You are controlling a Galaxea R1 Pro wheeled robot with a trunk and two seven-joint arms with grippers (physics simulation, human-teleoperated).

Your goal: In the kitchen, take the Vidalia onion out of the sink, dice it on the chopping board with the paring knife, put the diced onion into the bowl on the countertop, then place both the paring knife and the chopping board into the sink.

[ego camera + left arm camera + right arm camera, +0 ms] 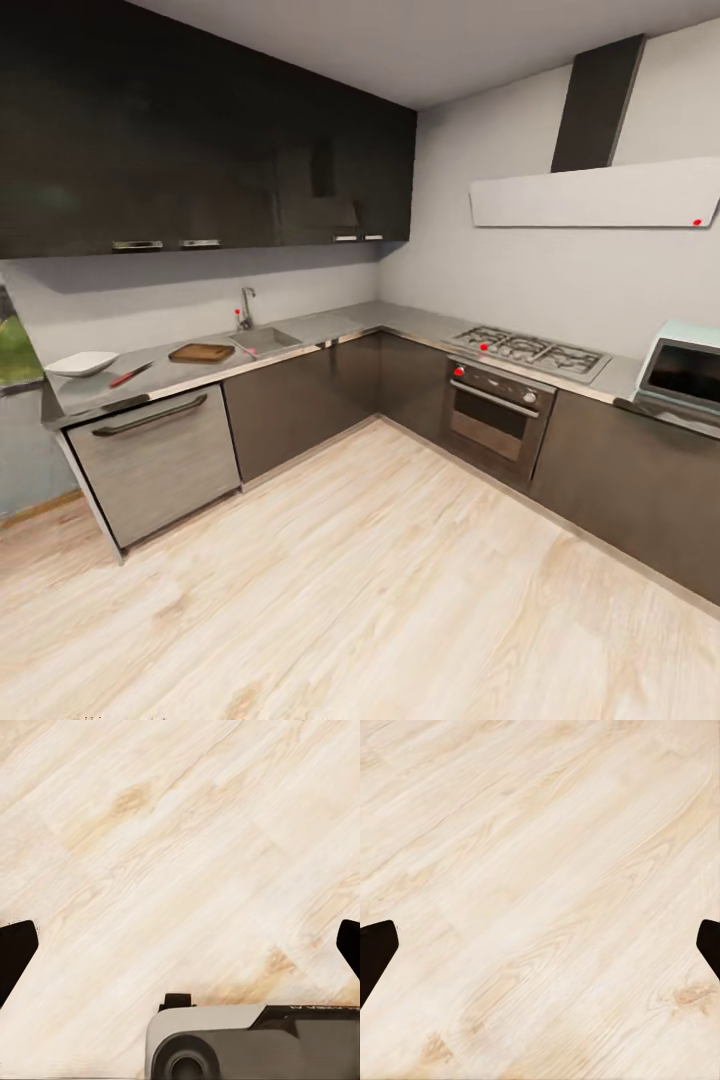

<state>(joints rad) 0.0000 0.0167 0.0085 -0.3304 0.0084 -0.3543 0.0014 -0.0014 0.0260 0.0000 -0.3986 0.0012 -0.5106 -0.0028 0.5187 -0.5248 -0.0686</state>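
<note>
Ahead, pale wooden floor (pixel 400 590) separates me from the dark-brown wooden chopping board (pixel 201 352), beside the grey recessed sink (pixel 266 339); both my jaws hang released.

A home kitchen is showing here. An L-shaped run of dark-brown lower cabinets (pixel 300 400) is carrying a long grey glossy countertop (pixel 330 325), with dark upper cupboards (pixel 200 130) hanging above. A recessed grey sink (pixel 265 340) with a curved chrome faucet (pixel 246 305) is sitting in the slab, a steel gas hob (pixel 528 352) is lying over a built-in oven (pixel 495 408), and a slanted white extractor hood (pixel 595 195) is projecting from the wall. Pale wood-plank flooring (pixel 380 580) is spreading underneath.
</note>
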